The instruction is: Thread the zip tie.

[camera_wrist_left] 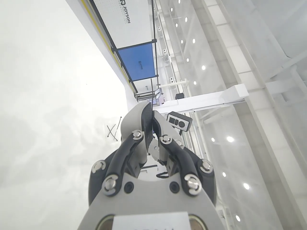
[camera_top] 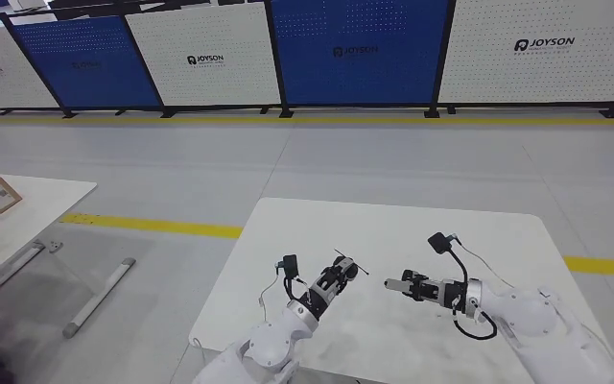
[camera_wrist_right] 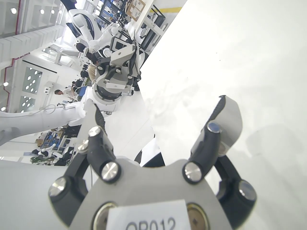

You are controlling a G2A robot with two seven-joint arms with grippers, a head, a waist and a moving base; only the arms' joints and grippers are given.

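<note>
The left gripper (camera_wrist_left: 151,114) has its jaws, grey metal with ribbed black pads, pressed together on the zip tie (camera_wrist_left: 152,96), a thin black strip that pokes straight out past the tips above the smooth white tabletop (camera_top: 432,230). The right gripper (camera_wrist_right: 158,104) hangs near it, its curved jaws spread. Slim black loose ties (camera_wrist_left: 112,131) lie crossed on the tabletop beside the left gripper.

Smooth, matt white counter (camera_top: 403,226), faintly smudged. Left end effector (camera_wrist_left: 151,108) of satin grey metal, with ribbed matt black rubbery pads (camera_wrist_left: 146,120), black plastic links (camera_wrist_left: 120,154) and glossy steel rivets (camera_wrist_left: 137,134); white paper label (camera_wrist_left: 151,221) at its base. Right end effector (camera_wrist_right: 159,106) of like make. Thin black plastic zip tie (camera_wrist_left: 152,96), smooth. Loose black plastic ties (camera_wrist_left: 112,131) on counter.
</note>
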